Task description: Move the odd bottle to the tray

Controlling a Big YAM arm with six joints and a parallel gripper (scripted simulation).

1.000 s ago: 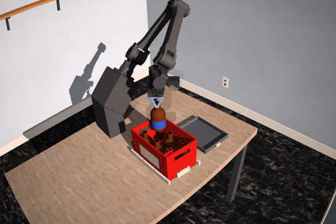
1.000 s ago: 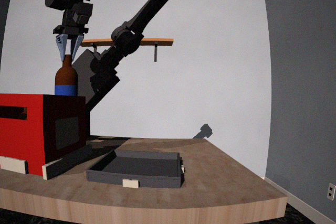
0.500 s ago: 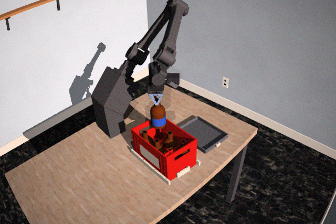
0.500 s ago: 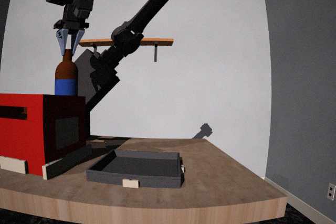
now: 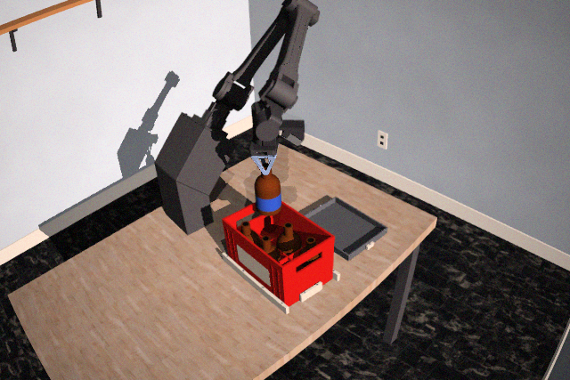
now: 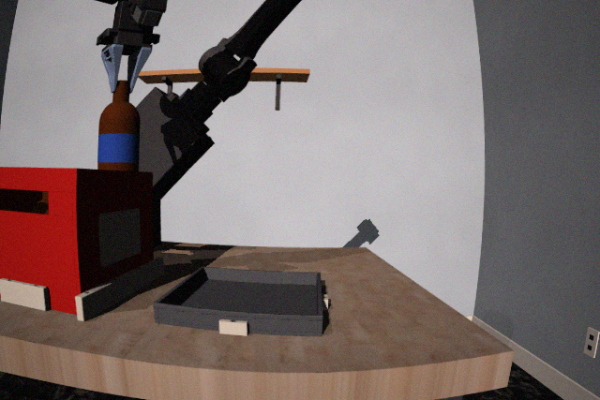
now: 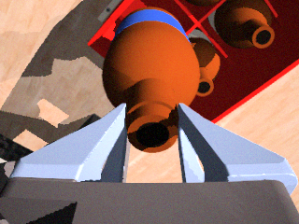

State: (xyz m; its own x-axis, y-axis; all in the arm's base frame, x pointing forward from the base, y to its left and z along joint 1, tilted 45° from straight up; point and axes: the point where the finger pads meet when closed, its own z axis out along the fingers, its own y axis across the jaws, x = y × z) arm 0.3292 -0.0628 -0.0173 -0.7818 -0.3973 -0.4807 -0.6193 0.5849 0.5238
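My hand (image 6: 123, 77) pinches the neck of a blue-banded brown bottle (image 6: 118, 136), upright, mostly above the red crate (image 5: 307, 273); four bottles remain inside.

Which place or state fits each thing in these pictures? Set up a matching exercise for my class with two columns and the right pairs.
Things
1. blue-banded bottle
2. gripper
3. tray
4. crate

Places or states
A. flat on the table, nothing in it
B. red, with bottles standing inside
C. held by its neck, partly raised above the crate's rim
D. shut on a bottle's neck, pointing down

Pairs: 1-C, 2-D, 3-A, 4-B
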